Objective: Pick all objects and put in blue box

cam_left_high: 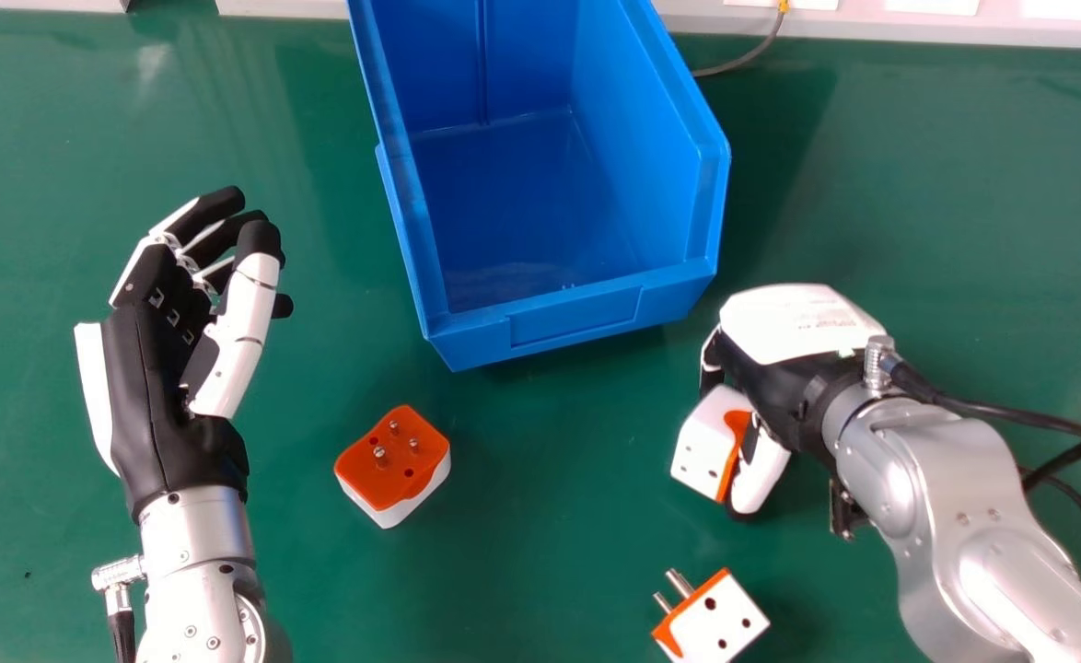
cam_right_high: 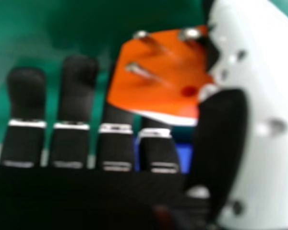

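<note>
"What's leftmost?"
"The left robot hand (cam_left_high: 163, 405), relaxed open; then the left adapter (cam_left_high: 398, 483), prongs up, long axis near-left to far-right."
"And right?"
"The near adapter (cam_left_high: 723, 626), prongs far-left; farther, the right robot hand (cam_left_high: 780, 396) pinching the held adapter (cam_left_high: 702, 442)."

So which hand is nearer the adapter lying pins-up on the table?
Left. The left hand is left of the pins-up adapter; the right hand is farther off to its right.

You can't read any words or numbers: the print (cam_left_high: 804, 316) on the robot's right hand (cam_left_high: 780, 345) is too small.
</note>
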You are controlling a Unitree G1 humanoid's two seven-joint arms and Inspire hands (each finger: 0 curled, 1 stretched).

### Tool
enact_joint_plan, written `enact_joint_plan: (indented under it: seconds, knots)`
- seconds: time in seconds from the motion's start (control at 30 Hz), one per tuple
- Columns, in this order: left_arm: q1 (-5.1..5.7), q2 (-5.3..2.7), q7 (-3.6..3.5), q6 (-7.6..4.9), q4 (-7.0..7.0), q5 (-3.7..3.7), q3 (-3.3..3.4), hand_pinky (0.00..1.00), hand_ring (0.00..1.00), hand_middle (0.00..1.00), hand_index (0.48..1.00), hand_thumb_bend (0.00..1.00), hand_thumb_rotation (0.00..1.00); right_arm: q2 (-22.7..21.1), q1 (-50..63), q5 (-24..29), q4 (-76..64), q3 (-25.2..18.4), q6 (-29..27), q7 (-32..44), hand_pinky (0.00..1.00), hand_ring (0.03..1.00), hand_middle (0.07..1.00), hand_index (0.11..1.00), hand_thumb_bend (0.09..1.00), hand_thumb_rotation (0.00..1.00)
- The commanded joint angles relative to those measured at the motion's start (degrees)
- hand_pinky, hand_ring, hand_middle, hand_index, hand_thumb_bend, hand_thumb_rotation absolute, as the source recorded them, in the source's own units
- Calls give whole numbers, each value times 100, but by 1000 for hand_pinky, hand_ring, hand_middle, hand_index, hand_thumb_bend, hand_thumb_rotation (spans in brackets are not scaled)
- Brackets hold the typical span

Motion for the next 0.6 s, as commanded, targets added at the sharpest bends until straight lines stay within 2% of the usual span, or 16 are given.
enact_joint_plan:
  seconds: [0.0, 0.2, 0.4, 0.53, 0.57]
  knots:
    - [-92, 27, -17, -104, -41, -35, 2, 499, 631, 692, 687, 608, 450, -49, 352, 150, -299, 21, -97, 319, 314, 382, 499, 567, 530, 34]
    - [-121, 42, -40, -110, 4, -50, 24, 498, 631, 692, 688, 608, 450, -31, 561, 246, -638, -123, -282, 381, 325, 383, 503, 561, 525, 27]
    - [-148, 45, -16, -136, 57, -3, 42, 498, 631, 692, 688, 611, 449, 19, 608, 166, -609, -175, -396, 285, 342, 389, 508, 551, 522, 21]
    - [-156, 33, -46, -149, 67, -34, 51, 498, 631, 692, 688, 611, 449, 90, 665, 285, -607, -291, -459, 168, 342, 389, 508, 551, 522, 21]
    - [-164, 38, -41, -171, 88, -18, 53, 498, 631, 692, 688, 611, 449, 117, 688, 303, -610, -326, -467, 124, 342, 389, 508, 551, 522, 21]
